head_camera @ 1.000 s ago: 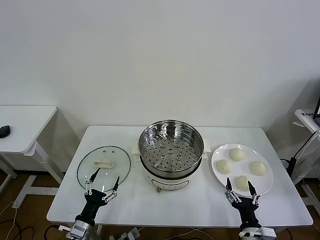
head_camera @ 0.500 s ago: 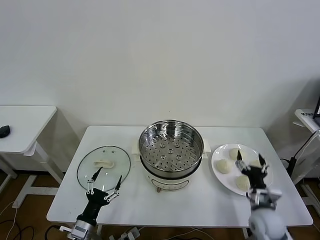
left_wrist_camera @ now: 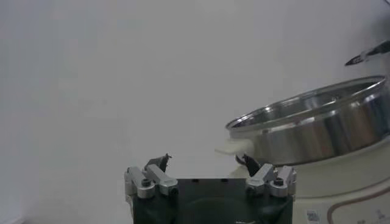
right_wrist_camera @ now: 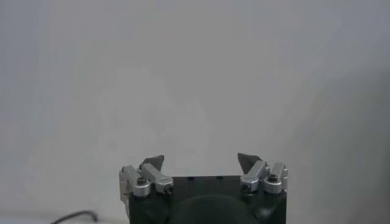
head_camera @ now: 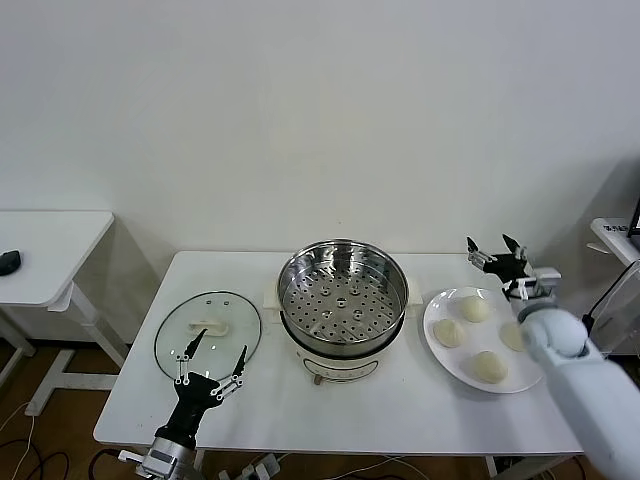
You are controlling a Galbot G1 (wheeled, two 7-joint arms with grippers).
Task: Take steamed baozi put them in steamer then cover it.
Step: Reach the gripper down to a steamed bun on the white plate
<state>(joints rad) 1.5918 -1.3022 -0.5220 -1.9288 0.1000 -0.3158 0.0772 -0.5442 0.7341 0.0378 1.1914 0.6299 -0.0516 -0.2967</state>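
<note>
The steamer [head_camera: 342, 290], a shiny perforated steel basket on a cream pot base, stands open and empty at the table's centre; the left wrist view shows its side [left_wrist_camera: 317, 125]. Several cream-white steamed baozi [head_camera: 474, 308] lie on a white plate [head_camera: 463, 378] to its right, one partly behind my right arm. My right gripper [head_camera: 495, 250] is raised above the plate's far edge, open and empty; its wrist view [right_wrist_camera: 201, 161] shows only bare wall. My left gripper [head_camera: 210, 365] hovers open and empty at the near edge of the glass lid [head_camera: 207, 330], facing the wall.
The white table [head_camera: 400, 400] carries the lid at left, the steamer in the middle and the plate at right. A second small white table [head_camera: 50, 250] with a dark object [head_camera: 8, 262] stands far left. The wall lies close behind.
My right arm has risen from the table's front edge, passed over the plate and now sits high above its far side. The left gripper has barely shifted.
</note>
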